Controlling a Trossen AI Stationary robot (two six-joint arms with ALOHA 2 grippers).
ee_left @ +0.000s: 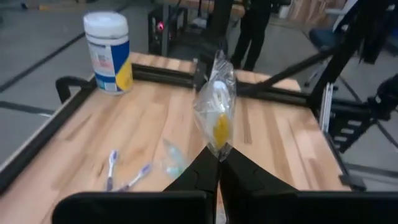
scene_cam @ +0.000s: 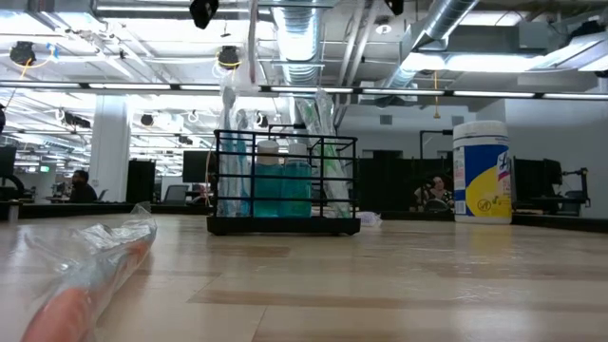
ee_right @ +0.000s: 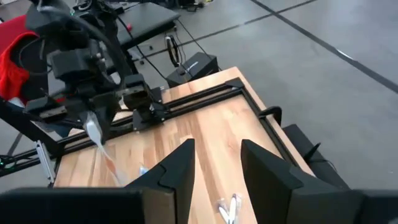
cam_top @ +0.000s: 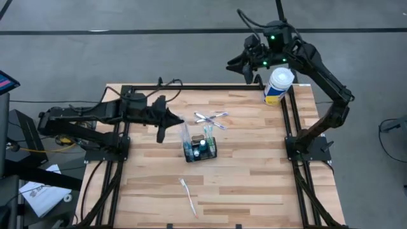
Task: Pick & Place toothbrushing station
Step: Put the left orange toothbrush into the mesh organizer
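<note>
The toothbrushing station, a small black wire-mesh basket (cam_top: 201,149) holding teal bottles and wrapped brushes, stands on the table's middle; it also shows in the low view (scene_cam: 285,185). My left gripper (cam_top: 178,121) is just left of the basket and shut on a clear-wrapped toothbrush (ee_left: 216,106). My right gripper (cam_top: 245,63) hangs open and empty over the table's far right corner, and shows in its own wrist view (ee_right: 214,149). My left gripper (ee_left: 217,158) pinches the clear wrapper's near end (ee_left: 217,149) between its two fingers. The fingers point roughly toward the table's right side. The wrapped toothbrush sticks out ahead of the fingertips, lifted clear of the table, reaching toward the basket.
A white-and-yellow wipes tub (cam_top: 278,86) stands at the far right corner. Loose toothbrushes (cam_top: 210,119) lie just beyond the basket. Another wrapped toothbrush (cam_top: 189,196) lies near the table's front edge and shows close up in the low view (scene_cam: 85,275). A black rail frames the table.
</note>
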